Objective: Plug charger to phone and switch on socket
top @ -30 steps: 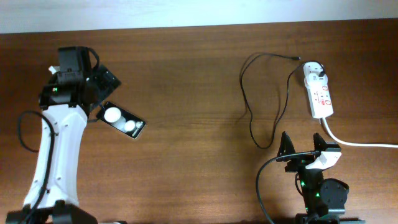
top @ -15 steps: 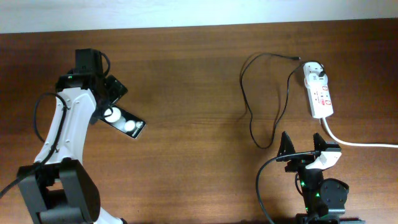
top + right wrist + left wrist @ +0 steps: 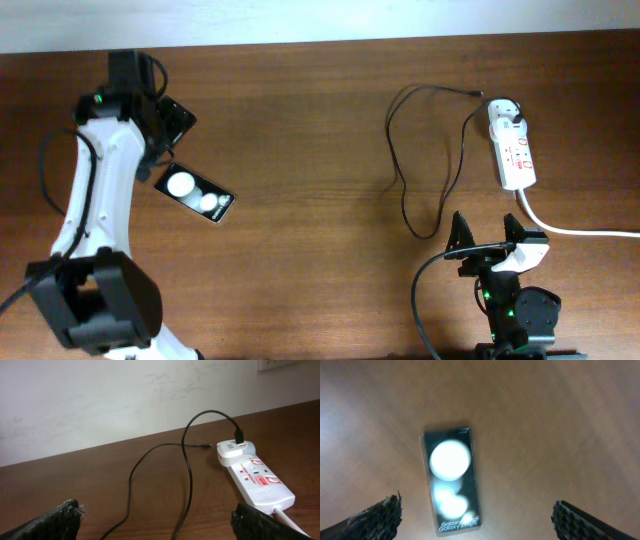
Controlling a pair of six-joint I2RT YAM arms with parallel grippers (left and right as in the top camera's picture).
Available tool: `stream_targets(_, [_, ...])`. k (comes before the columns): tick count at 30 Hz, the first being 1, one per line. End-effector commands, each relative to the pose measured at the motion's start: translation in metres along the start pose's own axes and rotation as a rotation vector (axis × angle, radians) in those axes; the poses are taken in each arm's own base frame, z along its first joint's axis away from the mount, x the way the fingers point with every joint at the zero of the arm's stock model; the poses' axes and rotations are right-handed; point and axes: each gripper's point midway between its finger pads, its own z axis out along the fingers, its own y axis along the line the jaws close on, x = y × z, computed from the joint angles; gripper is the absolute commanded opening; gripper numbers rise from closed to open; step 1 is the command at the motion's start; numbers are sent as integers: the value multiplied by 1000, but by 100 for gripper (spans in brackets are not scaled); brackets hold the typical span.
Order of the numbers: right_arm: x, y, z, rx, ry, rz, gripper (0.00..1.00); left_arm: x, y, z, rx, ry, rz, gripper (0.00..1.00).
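The black phone [image 3: 195,192] lies flat on the table at the left, and in the left wrist view [image 3: 451,485] it shows two white reflections. My left gripper [image 3: 166,132] is open and empty, above and just beyond the phone's far end [image 3: 477,508]. The charger's thin black cable [image 3: 400,170] loops on the table, its tip [image 3: 478,95] loose, its white adapter [image 3: 505,110] plugged into the white socket strip [image 3: 517,155]. My right gripper [image 3: 487,238] is open and empty near the front edge, facing cable [image 3: 187,470] and strip [image 3: 260,480] from a distance [image 3: 156,512].
A thick white cord [image 3: 580,230] runs from the strip off the right edge. A white wall [image 3: 125,395] stands behind the table's far edge. Bare brown tabletop [image 3: 310,150] lies between phone and cable.
My left arm has lowered the open gripper a little. The phone, cable, strip and right arm have not moved.
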Motion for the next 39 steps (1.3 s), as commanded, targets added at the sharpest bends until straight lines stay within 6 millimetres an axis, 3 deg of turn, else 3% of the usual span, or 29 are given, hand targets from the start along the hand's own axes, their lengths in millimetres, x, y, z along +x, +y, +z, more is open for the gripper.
stream_targets(1, [1,-2,0,11,0,7,99,-9,-2,9,-49,60,5,99])
stream_targets(4, [1,-3,0,12,-1,7,99,19,2,37,-92,209,12,99])
stream_targets(8, [1,-2,0,11,0,7,99,46,8,57,-132,350,10,99])
stream_targets(18, [1,-3,0,12,-1,6,99,63,29,98,-257,417,22,99])
stream_targets(22, [1,-2,0,11,0,7,99,70,47,118,-299,413,-92,99])
stream_targets(30, [1,-3,0,12,-1,7,99,81,53,146,-279,392,-92,99])
stream_targets(34, [1,-3,0,12,-1,7,99,80,55,147,-285,386,-89,64])
stream_targets(39, [1,-3,0,12,-1,6,99,80,54,146,-271,393,-38,58])
